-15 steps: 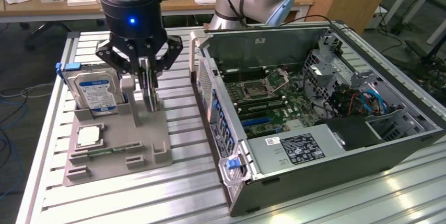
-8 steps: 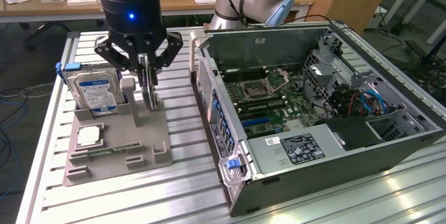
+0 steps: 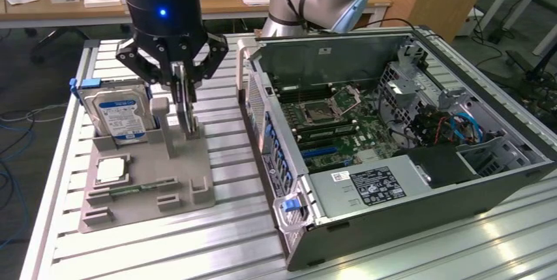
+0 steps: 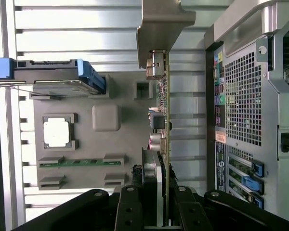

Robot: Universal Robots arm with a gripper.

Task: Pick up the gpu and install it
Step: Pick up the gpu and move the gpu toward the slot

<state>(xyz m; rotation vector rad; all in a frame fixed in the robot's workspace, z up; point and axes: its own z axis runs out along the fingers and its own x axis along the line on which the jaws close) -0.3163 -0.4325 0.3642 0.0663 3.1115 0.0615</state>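
The gripper [image 3: 182,85] is clenched on the gpu [image 3: 188,120], which hangs upright above a grey parts holder [image 3: 148,162], between a hard drive [image 3: 122,113] and the open computer case [image 3: 392,228]

Gpu [image 3: 188,122] upright on edge.
Thin green board, silvery end bracket; held above grey holder [image 3: 143,162], 9 o'clock from computer case [image 3: 418,221], gripper [image 3: 182,94] fingers on both faces.

Exterior view: high, off the desk [image 3: 261,254], angled down across grey tray [image 3: 165,182] and open computer case [image 3: 418,215]. Wrist view: close, looking past fingers [image 4: 129,211] along gpu [image 4: 157,120]. Shared: tray, hard drive [image 3: 122,113], case's perforated side.
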